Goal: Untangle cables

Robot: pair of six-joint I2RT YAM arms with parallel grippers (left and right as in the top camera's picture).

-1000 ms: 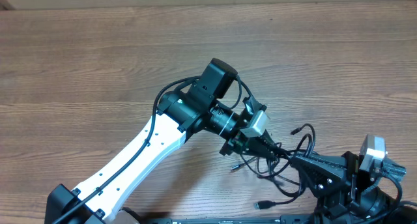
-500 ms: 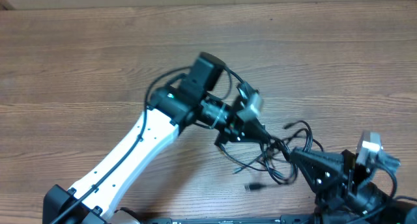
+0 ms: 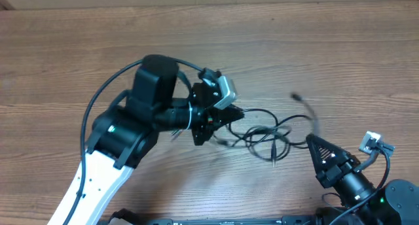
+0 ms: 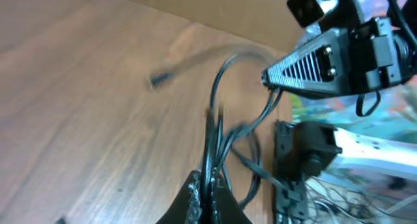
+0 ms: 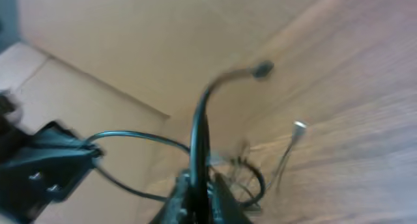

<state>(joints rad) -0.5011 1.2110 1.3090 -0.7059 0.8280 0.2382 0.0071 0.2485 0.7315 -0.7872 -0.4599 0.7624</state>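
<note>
The cables (image 3: 267, 137) hang as a loose black tangle above the wooden table, stretched between both grippers. My left gripper (image 3: 232, 115) is shut on a strand at the tangle's left end; in the left wrist view the strand (image 4: 214, 129) runs straight out of the closed jaws of that gripper (image 4: 210, 189). My right gripper (image 3: 311, 142) sits at the tangle's right end. In the right wrist view a cable (image 5: 201, 123) passes between its closed fingers (image 5: 199, 185) and rises to a blurred plug end (image 5: 262, 70). A silver-tipped plug (image 5: 298, 126) hangs beyond it.
The wooden table (image 3: 340, 48) stretches away behind and to both sides of the tangle. A blurred plug end (image 3: 296, 96) swings above the tangle. The right arm's body (image 3: 366, 189) fills the near right corner, and the left arm (image 3: 131, 130) crosses the near left.
The left gripper has pulled leftward with its strand while the right gripper has drawn back to the right. The tangle has spread out between them and a plug end has swung up.
</note>
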